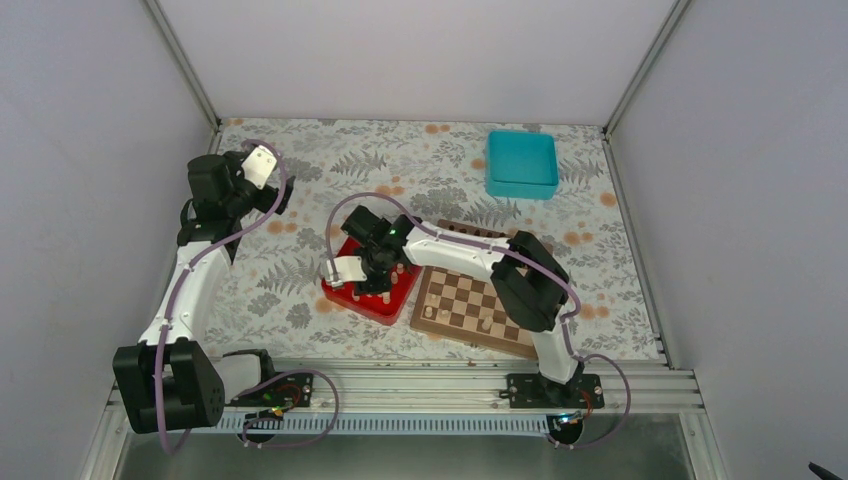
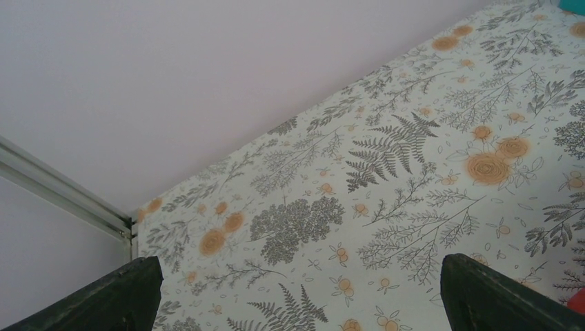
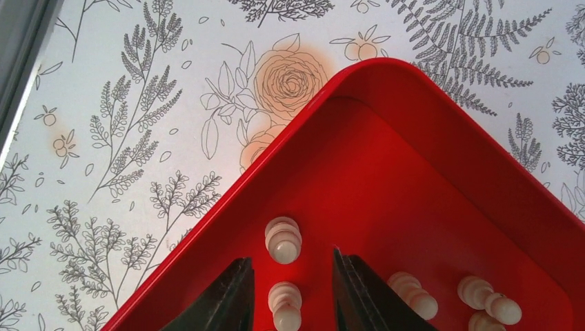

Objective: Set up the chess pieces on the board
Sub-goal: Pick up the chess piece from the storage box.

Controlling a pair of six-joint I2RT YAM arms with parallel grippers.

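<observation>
**Right jaws set around a pale piece in the red tray**

The right jaws are positioned inside the red tray [image 3: 441,117], which is placed on the patterned worktop [image 3: 103,138] just left of the board [image 1: 462,300]. The jaws are held narrowly apart, and one of the pale chess pieces [image 3: 285,307] is framed between the two dark fingers [image 3: 231,303]. A strip of red is seen on either side of it, so no clamping is shown. Another pale piece is found just beyond the fingertips, toward the tray's corner, and several more are gathered at the right of the wrist view. Whether they are upright or lying cannot be told from this angle.

In the overhead view a few pale pieces are seen on the near squares of the board. A teal box [image 1: 522,163] is set near the far right corner of the worktop, well apart from the board.

The left jaws are spread wide, and only the patterned worktop is seen between them. They are held near the far left corner, well apart from tray and board.
</observation>
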